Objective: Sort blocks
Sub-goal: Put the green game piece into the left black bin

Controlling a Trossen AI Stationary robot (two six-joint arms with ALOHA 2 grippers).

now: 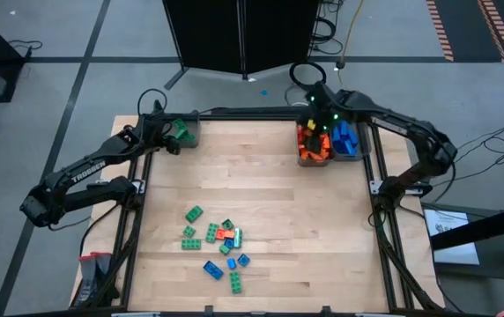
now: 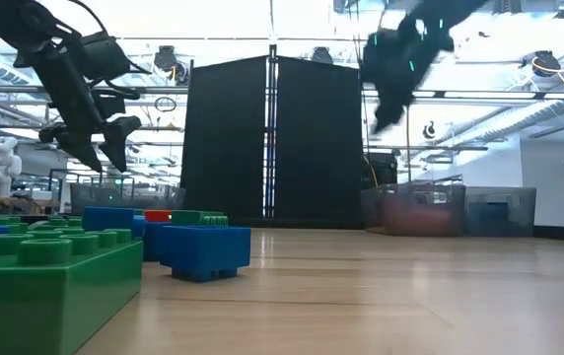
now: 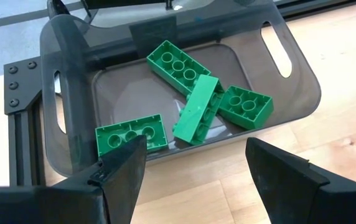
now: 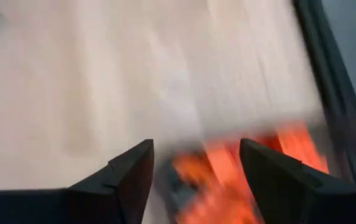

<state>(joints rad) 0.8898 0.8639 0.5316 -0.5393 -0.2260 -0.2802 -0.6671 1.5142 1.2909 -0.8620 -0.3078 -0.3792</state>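
Left pincer (image 3: 190, 168) hangs over the grey bin (image 1: 187, 134) at the worktop's (image 1: 252, 194) far left corner. Its fingers (image 3: 119, 177) stand well apart with nothing between them and touch nothing. Four green bricks (image 3: 190, 102) lie in that bin below it: one flat near the front wall, one tipped on its edge in the middle, two more behind and beside it.

Right pincer (image 4: 196, 168) is above the bin of orange bricks (image 1: 312, 143) at the far right, with the bin of blue bricks (image 1: 346, 139) just beside that. The fingers are spread and hold nothing; the wrist view is smeared, so it looks clear of the orange pile, though contact cannot be ruled out. In the low view this pincer (image 2: 386, 108) sits high above both bins.

Unsorted bricks (image 1: 217, 246) remain loose on the near-centre of the worktop: mostly green, a few blue toward the front edge, one orange in the middle of the cluster. They lie well apart from both arms.
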